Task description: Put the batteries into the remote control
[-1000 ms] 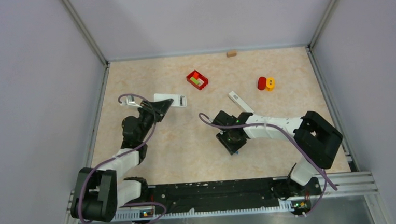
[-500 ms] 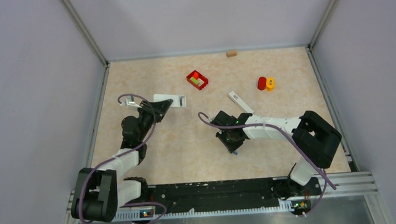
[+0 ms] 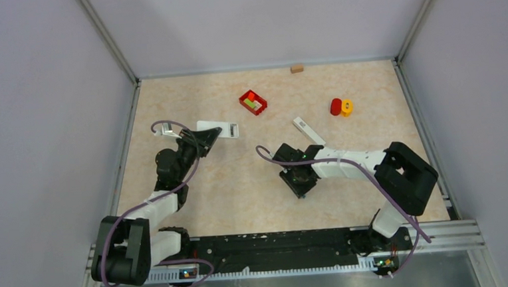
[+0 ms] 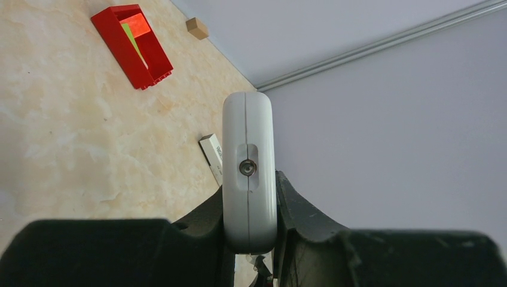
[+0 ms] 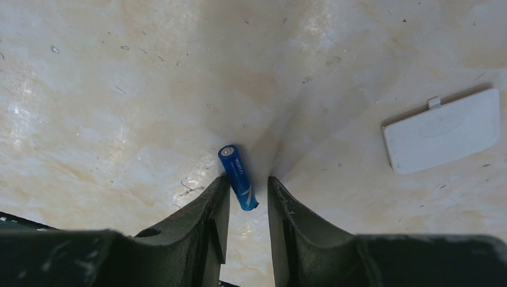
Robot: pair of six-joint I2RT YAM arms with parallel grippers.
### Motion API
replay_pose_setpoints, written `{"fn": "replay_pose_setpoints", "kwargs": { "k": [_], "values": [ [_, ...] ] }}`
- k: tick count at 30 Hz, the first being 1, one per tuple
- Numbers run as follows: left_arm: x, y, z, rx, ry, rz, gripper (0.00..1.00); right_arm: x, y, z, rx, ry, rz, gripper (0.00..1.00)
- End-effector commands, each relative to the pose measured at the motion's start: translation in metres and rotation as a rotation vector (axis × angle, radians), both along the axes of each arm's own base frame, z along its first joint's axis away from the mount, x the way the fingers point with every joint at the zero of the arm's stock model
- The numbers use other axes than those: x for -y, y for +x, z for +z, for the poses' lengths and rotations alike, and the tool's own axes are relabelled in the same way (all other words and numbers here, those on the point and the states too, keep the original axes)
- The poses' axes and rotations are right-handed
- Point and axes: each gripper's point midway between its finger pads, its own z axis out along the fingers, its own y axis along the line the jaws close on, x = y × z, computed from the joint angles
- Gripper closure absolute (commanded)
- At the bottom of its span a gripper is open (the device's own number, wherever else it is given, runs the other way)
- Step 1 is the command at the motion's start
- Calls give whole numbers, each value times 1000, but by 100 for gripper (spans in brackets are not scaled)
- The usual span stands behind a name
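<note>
My left gripper [image 4: 249, 197] is shut on a white remote control [image 4: 248, 137] and holds it flat at the table's left [image 3: 218, 130]. My right gripper [image 5: 248, 182] points down at the table's middle [image 3: 299, 178]. Its jaws stand apart around one blue battery [image 5: 238, 177], which lies on the table close against the left finger [image 5: 218, 200]. The right finger is clear of it. A white battery cover [image 5: 441, 130] lies flat to the right of the battery. The red-and-black and dark batteries are out of view.
A second white remote [image 3: 308, 130] lies behind the right gripper. A red bin [image 3: 253, 102] with coloured blocks, a red and a yellow piece [image 3: 341, 107] and a wooden block [image 3: 296, 68] lie toward the back.
My right gripper has shifted very slightly over the blue battery. The left arm and its remote have not moved.
</note>
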Motion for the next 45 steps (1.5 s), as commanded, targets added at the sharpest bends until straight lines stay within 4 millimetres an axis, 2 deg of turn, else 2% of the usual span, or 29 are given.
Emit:
{"fn": "replay_pose_setpoints", "kwargs": {
  "k": [1, 7, 11, 14, 18, 20, 25, 28, 31, 34, 38, 45],
  "values": [
    [-2, -3, 16, 73, -5, 3, 100, -3, 5, 7, 11, -12, 7, 71],
    [-2, -4, 15, 71, 2, 3, 100, -3, 6, -3, 5, -25, -22, 84],
    [2, -5, 16, 67, 7, -28, 100, -7, 17, 5, 42, -2, -94, 89],
    [14, -6, 16, 35, 20, -108, 100, -12, 30, 19, 70, 52, -178, 90],
    [21, -7, 9, -8, 20, -160, 100, -31, 44, 51, 101, 202, -262, 90],
    [24, -8, 9, -11, 12, -177, 100, -48, 49, 74, 120, 328, -240, 90],
    [29, -9, 13, 8, -9, -214, 100, -69, 58, 139, 349, 631, -55, 99],
    [32, -7, 17, 18, -7, -232, 100, -76, 57, 185, 526, 808, 77, 99],
    [34, -5, 23, 36, -7, -248, 100, -79, 55, 218, 653, 882, 201, 98],
    [35, -4, 32, 74, -12, -259, 100, -84, 46, 238, 751, 929, 342, 97],
    [39, -10, 45, 153, -13, -297, 100, -84, 40, 260, 860, 972, 439, 97],
    [44, -17, 57, 260, -22, -351, 100, -89, 36, 266, 854, 1008, 459, 96]
  ]
}}
